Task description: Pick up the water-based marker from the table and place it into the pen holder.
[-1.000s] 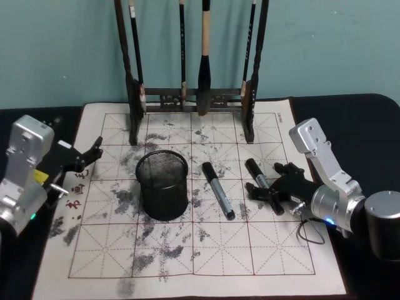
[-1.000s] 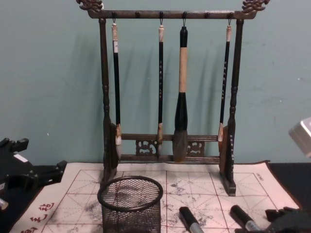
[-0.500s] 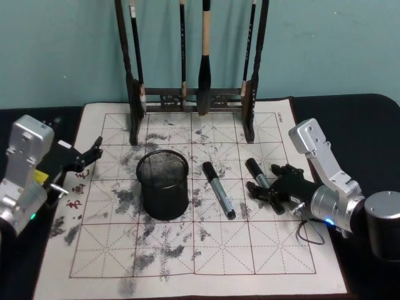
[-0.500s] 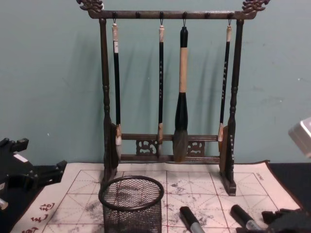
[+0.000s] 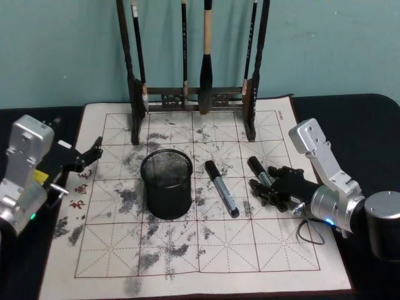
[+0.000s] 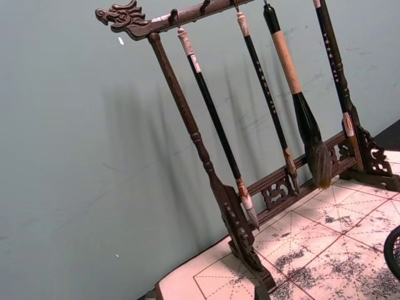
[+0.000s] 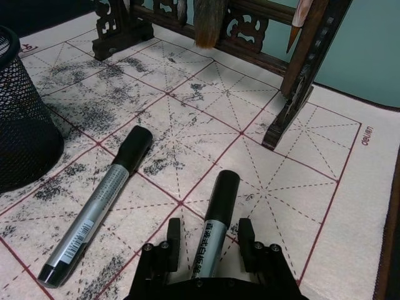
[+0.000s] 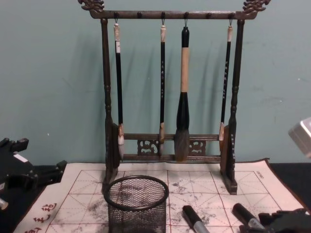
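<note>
Two markers lie flat on a whitish calligraphy mat (image 5: 206,250) with red grid lines and grey ink stains, spread over a dark desk (image 5: 369,125). A black wire-mesh pen holder (image 5: 165,184) stands upright on the mat, and everything else is placed from it. The nearer marker (image 5: 221,188), with a grey barrel and black cap, lies just to the holder's right without touching it, its cap end pointing toward the back of the mat. The farther marker (image 7: 215,200) lies further to the holder's right, beside the nearer one, roughly parallel and apart from it. The right claw (image 7: 208,240) is down at the mat on that same side with its two black fingers (image 7: 172,240) apart, one on each side of the farther marker's barrel. A narrow gap shows on both sides, so it is not clamped. The left claw (image 5: 92,157) sits well to the holder's left, at the mat's edge near some red characters (image 5: 78,190), with its fingers apart. Behind the holder, at the back of the mat, a tall dark wooden rack (image 8: 170,14) holds four hanging brushes (image 8: 182,97).
</note>
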